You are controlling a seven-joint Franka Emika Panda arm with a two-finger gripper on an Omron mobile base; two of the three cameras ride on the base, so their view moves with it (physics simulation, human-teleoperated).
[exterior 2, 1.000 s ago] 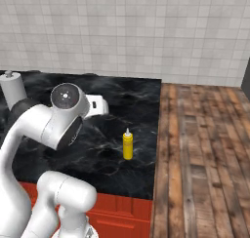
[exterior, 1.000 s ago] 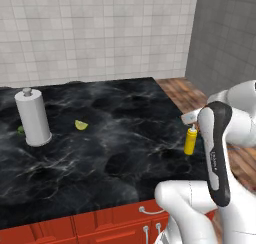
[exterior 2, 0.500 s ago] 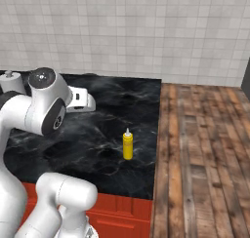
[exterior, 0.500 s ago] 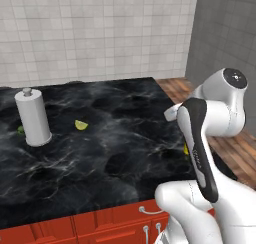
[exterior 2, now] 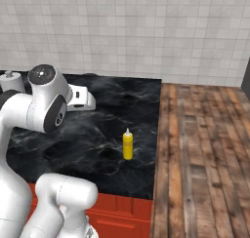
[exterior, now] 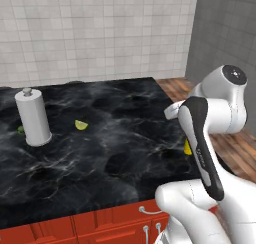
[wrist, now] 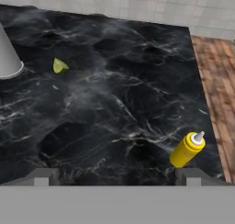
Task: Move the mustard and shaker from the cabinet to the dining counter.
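Hand view is showing us the mustard (wrist: 187,149) standing upright on the dining counter (wrist: 110,103) near its right edge, while our gripper (wrist: 117,175) is hanging above with jaws spread wide and nothing between them. We are judging the bottle delivered, so the shaker is what remains. In the right base view the mustard (exterior 2: 128,144) is standing free of the arm. We are advising a clean lift away, keeping the elbow clear of the bottle and the paper-towel roll (exterior: 33,117).
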